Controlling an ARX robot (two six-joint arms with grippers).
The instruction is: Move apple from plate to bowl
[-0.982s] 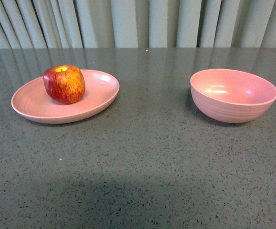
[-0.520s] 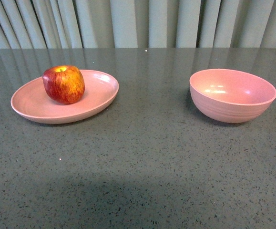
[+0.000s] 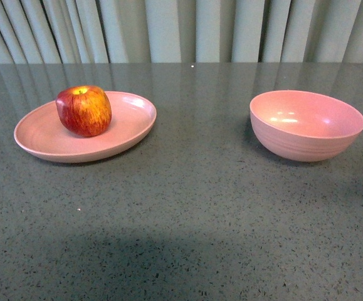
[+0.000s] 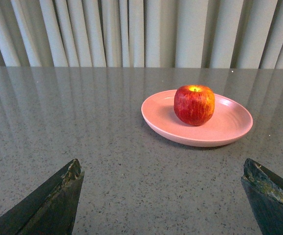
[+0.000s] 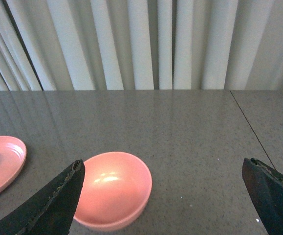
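Sitting upright near the middle of the plate (image 3: 46, 141), the apple (image 3: 84, 110) is inside the raised rim, stem dimple up. Bowl (image 3: 306, 125) stands well apart to the right. Open grey table (image 3: 187, 207) runs between the 2 dishes and in front of both. Left gripper (image 4: 162, 166): jaws spread wide, gripping nothing, facing the apple. Right gripper (image 5: 162, 166): jaws spread wide, bowl ahead of it. Curtain (image 3: 181, 31) hangs behind the far table edge

Red, yellow-streaked apple (image 3: 84, 111) sits upright, stem dimple up, on the shallow pink plate (image 3: 46, 139) to my left. Deep pink bowl (image 3: 303, 143) stands upright, well apart, to my right.
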